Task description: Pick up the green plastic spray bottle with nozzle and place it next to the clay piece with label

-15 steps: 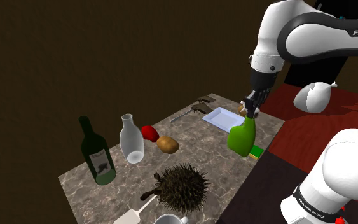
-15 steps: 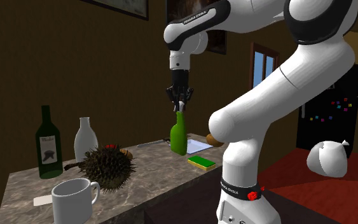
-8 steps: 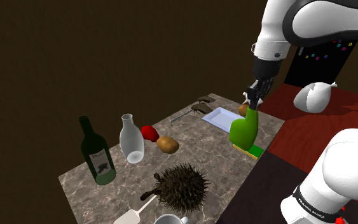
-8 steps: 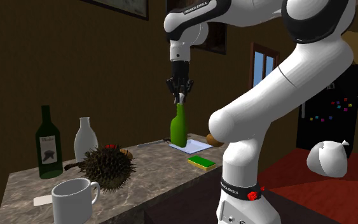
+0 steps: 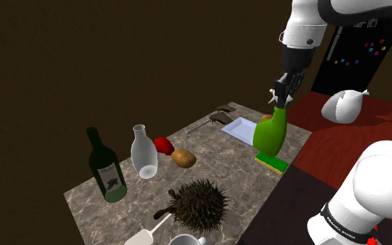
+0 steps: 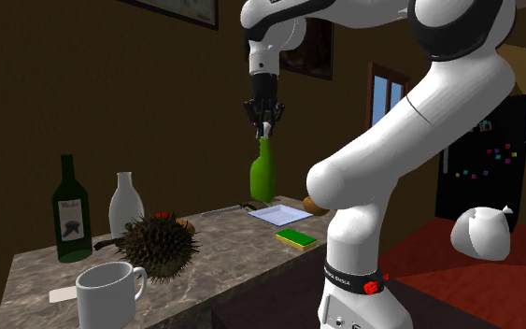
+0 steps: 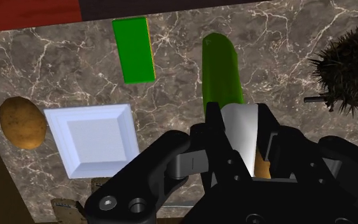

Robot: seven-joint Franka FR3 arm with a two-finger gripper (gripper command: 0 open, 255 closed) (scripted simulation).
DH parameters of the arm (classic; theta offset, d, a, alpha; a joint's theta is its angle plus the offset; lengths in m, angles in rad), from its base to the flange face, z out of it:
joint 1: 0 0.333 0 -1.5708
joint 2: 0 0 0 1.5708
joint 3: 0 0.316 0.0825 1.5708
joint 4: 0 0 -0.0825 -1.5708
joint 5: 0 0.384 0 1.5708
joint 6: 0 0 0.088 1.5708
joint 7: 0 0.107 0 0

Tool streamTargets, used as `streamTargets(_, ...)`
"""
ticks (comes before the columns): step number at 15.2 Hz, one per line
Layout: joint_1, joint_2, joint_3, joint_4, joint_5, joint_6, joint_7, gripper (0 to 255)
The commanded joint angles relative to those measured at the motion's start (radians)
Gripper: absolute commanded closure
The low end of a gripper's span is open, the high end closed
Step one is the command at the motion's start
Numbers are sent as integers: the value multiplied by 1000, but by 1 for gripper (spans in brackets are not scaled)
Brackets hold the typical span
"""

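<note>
Gripper (image 5: 282,92) has raised bottle (image 5: 271,133) higher.

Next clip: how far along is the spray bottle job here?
Done: the gripper is shut on the green bottle by its white nozzle, and it hangs clear of the marble table. In hand: the carry, with the bottle above bare marble beside the green sponge. Left: cross the table to the labelled clay piece and set it down beside it.
</note>
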Motion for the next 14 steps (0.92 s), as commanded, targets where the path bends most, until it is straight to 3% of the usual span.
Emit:
streamTargets(1,0,8,0,32,0,-25,1,255)
streamTargets(14,-3,83,-3,261,-5,-179,5,255)
